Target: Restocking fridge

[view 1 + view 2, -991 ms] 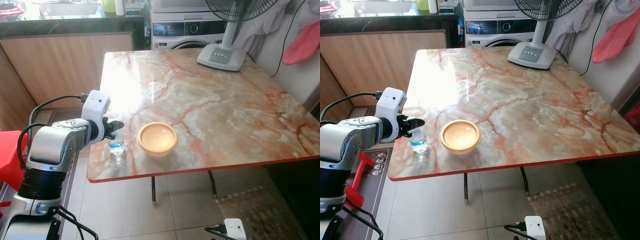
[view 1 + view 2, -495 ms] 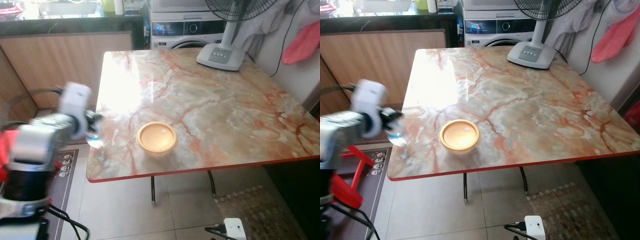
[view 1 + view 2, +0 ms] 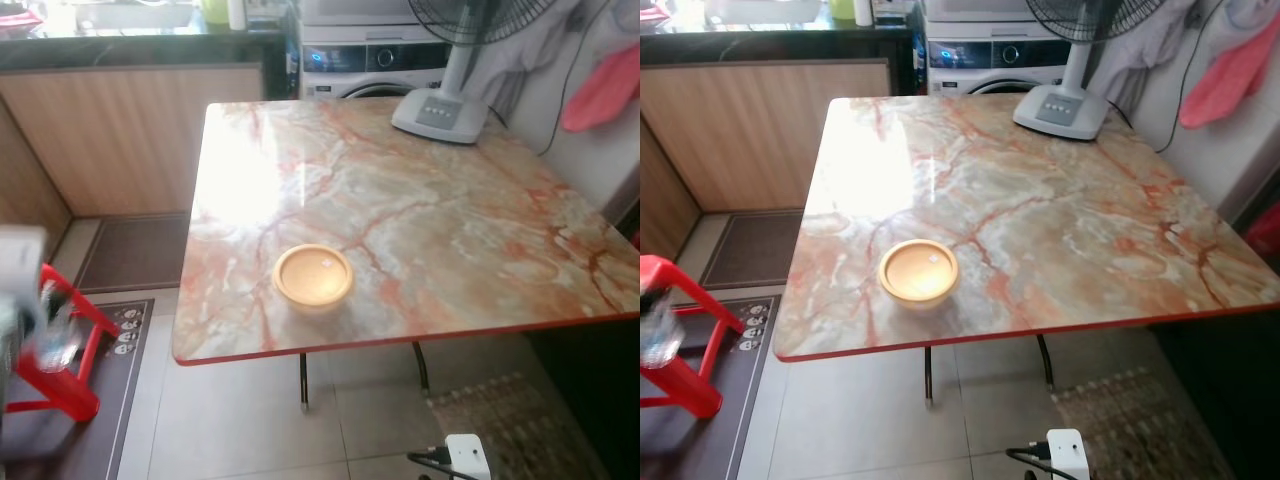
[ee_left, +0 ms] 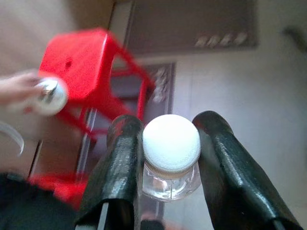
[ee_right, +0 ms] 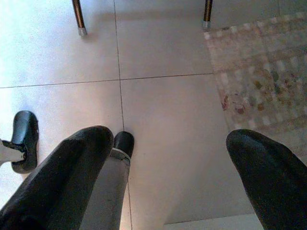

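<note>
The left tool pinches a water bottle below its white cap, above a red stool. The right tool hangs spread over the floor. A bowl sits on the desk.

Home kitchen-laundry: marble table, washing machine, wood counter, fan.

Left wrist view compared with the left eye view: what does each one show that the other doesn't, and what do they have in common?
Left wrist view: a close look at the left gripper, its black fingers closed on either side of a water bottle just under its white cap, held above the floor.
Left eye view: the marble table with a tan bowl and a fan base on it, and a washing machine behind.
Shared: the red stool, the floor mat beside it, and the bottle, which is a blur at the eye view's left edge.
</note>
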`<state>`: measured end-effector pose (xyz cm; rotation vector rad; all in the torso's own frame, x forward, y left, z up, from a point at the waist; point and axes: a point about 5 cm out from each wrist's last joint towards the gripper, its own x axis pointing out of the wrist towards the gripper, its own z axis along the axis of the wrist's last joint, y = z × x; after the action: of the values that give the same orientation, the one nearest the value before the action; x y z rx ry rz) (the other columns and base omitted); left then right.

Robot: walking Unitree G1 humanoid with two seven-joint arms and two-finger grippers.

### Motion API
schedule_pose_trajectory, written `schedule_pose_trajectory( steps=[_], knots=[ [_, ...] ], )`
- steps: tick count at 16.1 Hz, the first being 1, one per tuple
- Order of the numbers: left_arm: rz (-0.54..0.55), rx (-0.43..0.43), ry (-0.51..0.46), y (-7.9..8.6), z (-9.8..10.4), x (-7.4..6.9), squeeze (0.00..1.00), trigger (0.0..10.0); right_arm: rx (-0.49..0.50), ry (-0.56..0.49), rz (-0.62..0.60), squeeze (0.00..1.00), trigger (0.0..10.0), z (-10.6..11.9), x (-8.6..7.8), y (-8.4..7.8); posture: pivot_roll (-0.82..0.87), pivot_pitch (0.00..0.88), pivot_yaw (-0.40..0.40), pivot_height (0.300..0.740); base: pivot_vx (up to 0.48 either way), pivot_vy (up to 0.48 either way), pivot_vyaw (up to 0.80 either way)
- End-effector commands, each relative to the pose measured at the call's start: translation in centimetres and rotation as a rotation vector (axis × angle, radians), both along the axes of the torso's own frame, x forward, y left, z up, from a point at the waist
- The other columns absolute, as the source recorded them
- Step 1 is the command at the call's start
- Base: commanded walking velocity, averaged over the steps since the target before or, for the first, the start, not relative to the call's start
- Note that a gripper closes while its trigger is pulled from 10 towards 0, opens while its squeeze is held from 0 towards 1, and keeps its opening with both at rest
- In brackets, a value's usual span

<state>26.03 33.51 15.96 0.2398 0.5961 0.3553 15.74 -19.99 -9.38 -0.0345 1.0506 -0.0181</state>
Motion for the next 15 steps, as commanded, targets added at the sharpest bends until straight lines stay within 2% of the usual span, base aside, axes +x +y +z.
schedule_pose_trajectory(
  steps=[1,3,4,5,7,8,10,11,13,15],
  knots=[
    [0.004,0.025,0.016,0.2,-1.6,-0.3,0.00,10.0,-0.003,-0.003,0.006,0.00,10.0,0.1,0.2,0.0,0.14,0.000,-0.051,0.740,0.000,0.000,0.00],
    [0.005,-0.046,-0.001,-0.5,-6.0,-1.1,0.00,10.0,-0.003,-0.005,0.006,0.00,10.0,0.1,0.2,0.0,0.14,0.000,-0.047,0.740,0.000,0.000,0.00],
    [0.019,-0.069,0.013,-1.1,-9.2,-1.7,0.00,10.0,-0.001,-0.005,0.005,0.00,10.0,0.1,0.2,0.1,0.14,0.000,-0.045,0.740,0.000,0.000,0.00],
    [0.010,-0.096,0.030,-2.0,-11.6,-2.3,0.00,10.0,0.001,-0.007,0.003,0.00,10.0,0.1,0.3,0.2,0.12,0.000,-0.038,0.740,0.000,0.000,0.00],
    [0.009,-0.148,0.032,-3.5,-14.1,-2.9,0.00,10.0,0.004,-0.009,-0.002,0.00,10.0,0.1,0.3,0.3,0.12,0.000,-0.032,0.740,0.000,0.000,0.00],
    [-0.029,-0.113,0.091,-5.5,-17.2,-3.9,0.00,10.0,0.008,-0.012,-0.014,0.00,10.0,0.1,0.3,0.5,0.11,0.000,-0.024,0.740,0.000,0.000,0.00],
    [-0.041,-0.091,0.131,-6.5,-18.8,-4.7,0.00,10.0,0.011,-0.014,-0.019,0.00,10.0,0.1,0.4,0.6,0.10,0.000,-0.018,0.740,0.000,0.000,0.00],
    [-0.005,-0.151,0.196,-7.0,-20.5,-5.8,0.00,10.0,0.014,-0.018,-0.024,0.00,10.0,0.1,0.5,0.7,0.09,0.000,-0.009,0.740,0.000,0.000,0.00],
    [-0.015,-0.184,0.260,-7.8,-21.8,-6.9,0.00,10.0,0.021,-0.026,-0.033,0.00,10.0,0.2,0.9,0.9,0.10,0.000,-0.006,0.740,0.000,0.000,0.00],
    [-0.052,-0.154,0.315,-8.1,-22.6,-7.7,0.00,10.0,0.024,-0.036,-0.030,0.00,10.0,0.4,1.3,1.0,0.09,0.000,0.005,0.740,0.000,0.000,0.00]
  ],
)
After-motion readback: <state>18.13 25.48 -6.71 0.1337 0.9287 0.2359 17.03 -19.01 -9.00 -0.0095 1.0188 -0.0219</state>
